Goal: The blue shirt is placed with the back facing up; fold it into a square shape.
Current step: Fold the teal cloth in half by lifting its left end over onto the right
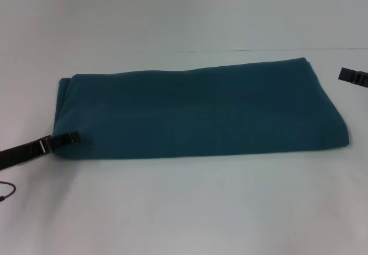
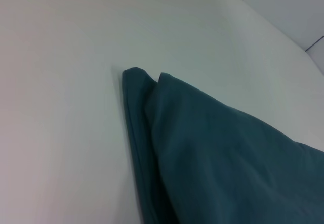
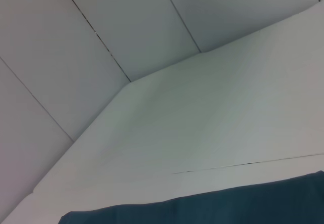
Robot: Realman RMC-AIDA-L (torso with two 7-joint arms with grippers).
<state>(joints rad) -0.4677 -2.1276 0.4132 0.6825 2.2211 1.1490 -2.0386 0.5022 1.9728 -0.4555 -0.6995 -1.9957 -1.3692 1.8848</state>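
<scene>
**Head view: shirt down to a long band, one fold to go**

Head view is showing the blue shirt [image 1: 201,111] lying across the middle of the white bench [image 1: 184,209], already folded into a long, flat rectangle running side to side. The left end effector [image 1: 70,137] is sitting right at the shirt's near left corner, tips touching the cloth edge; whether it is pinching the fabric or just resting against it, I cannot tell from here. The right end effector [image 1: 352,76] is peeking in from the edge of the picture, off the shirt's far right corner and apart from it, and its fingers are not readable either.

The left wrist camera is looking along the shirt's left end [image 2: 152,133], where stacked layers are showing at the corner, one edge slightly stepped behind the other. The right wrist camera is catching only a strip of the cloth [image 3: 202,209] against the bench.

My read: the lengthwise folds are looking done, and the closing fold is yet to start. Next move is calling for a firm grip on all layers at one end, then carrying it over to meet the other end squarely.
</scene>
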